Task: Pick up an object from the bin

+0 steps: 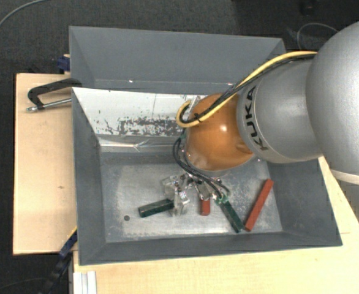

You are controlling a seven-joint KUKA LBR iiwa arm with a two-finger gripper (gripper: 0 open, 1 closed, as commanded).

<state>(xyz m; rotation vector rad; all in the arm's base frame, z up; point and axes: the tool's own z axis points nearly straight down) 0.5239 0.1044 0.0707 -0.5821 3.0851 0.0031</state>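
In the camera view, a grey metal bin (84,188) is seen from above, with a few small things lying loose on its floor. A dark green bar (155,209), short and blunt like a marker, is taken as the landmark. It lies flat near the front wall, slightly tilted.

The end effector (181,199) is placed low at the bar's right-hand end. Whether it touches the bar or stands just beside it cannot be made out. Whether it is open or closed cannot be told either, as its metal parts are confused with wires and glare, and nothing can be said to be held by it.

Past the end effector from the bar, toward the view's right, a small red-brown piece (204,207) is found, then a thin green stick (231,215). Farthest from the bar lies a longer red stick (259,204). The front ends of the two sticks lie just beside each other. All are judged to rest on their long sides simply because nothing props them up.

The arm (290,115) is extended in from the view's right, above the bin's right wall. It is turned down at the wrist, so that the orange cover (213,141) points steeply down above the bar's right end. A yellow cable (259,72) is looped from arm to cover.

This steep pose is judged to suit a grasp from above on something lying flat. The bar, being nearest, is judged the likeliest pick. It is not yet lifted.
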